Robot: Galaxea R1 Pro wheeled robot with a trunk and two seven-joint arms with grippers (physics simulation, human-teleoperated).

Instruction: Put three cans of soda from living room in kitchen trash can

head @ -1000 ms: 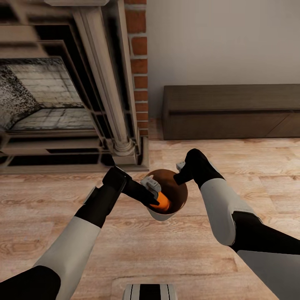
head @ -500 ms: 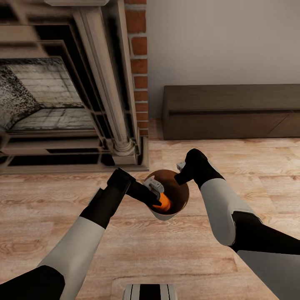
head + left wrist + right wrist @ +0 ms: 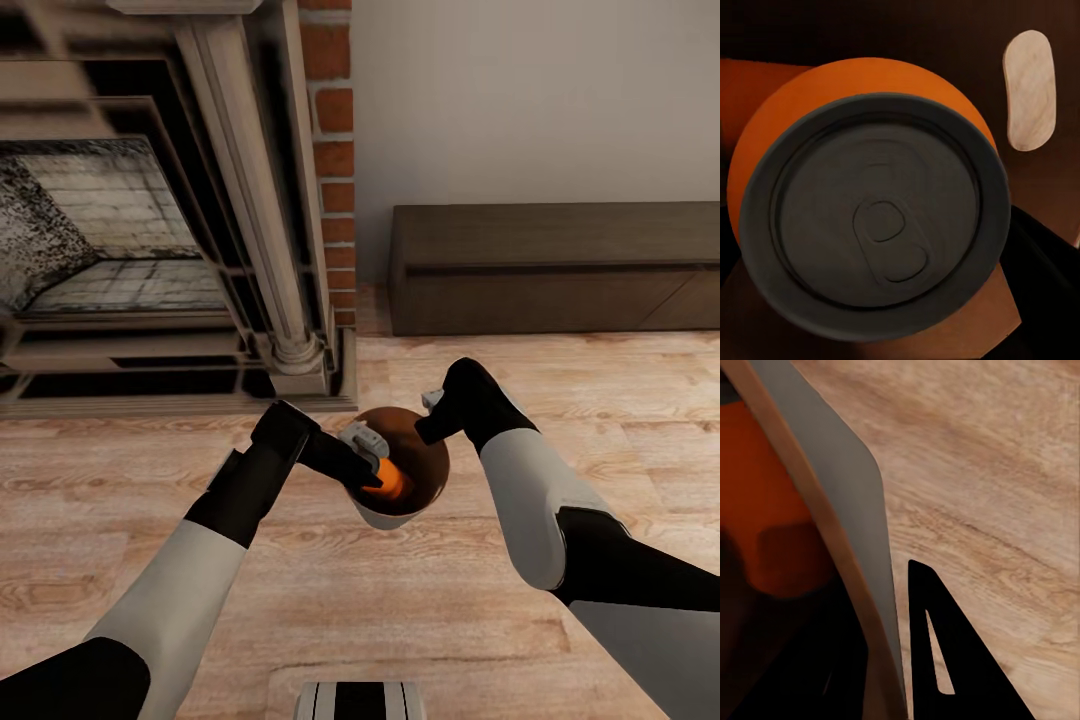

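- One orange soda can (image 3: pixel 392 483) shows in the head view, down inside the trash can (image 3: pixel 400 516), which is held above the light wood floor (image 3: pixel 400 620) in front of the brick-flanked fireplace (image 3: pixel 150 230). The left gripper (image 3: pixel 372 470) reaches over the near-left rim into the bin, its tip right at the can. The right gripper (image 3: pixel 432 420) meets the far-right rim. A low dark cabinet (image 3: pixel 555 265) stands against the wall behind.
- Seen from the left wrist, the can (image 3: pixel 862 202) is viewed end-on: its grey top with the pull tab faces the camera, so its long axis runs along the gripper's reach, down into the coppery bin. The slot (image 3: pixel 1028 90) in the bin wall shows wood floor through it. Whether the left fingers are apart or together cannot be told here.
- Seen from the right wrist, the bin's grey wall (image 3: pixel 851 525) passes between the two dark fingers (image 3: pixel 960 675), one inside and one outside, clamped on the rim. Orange (image 3: pixel 765 510) shows inside the bin.
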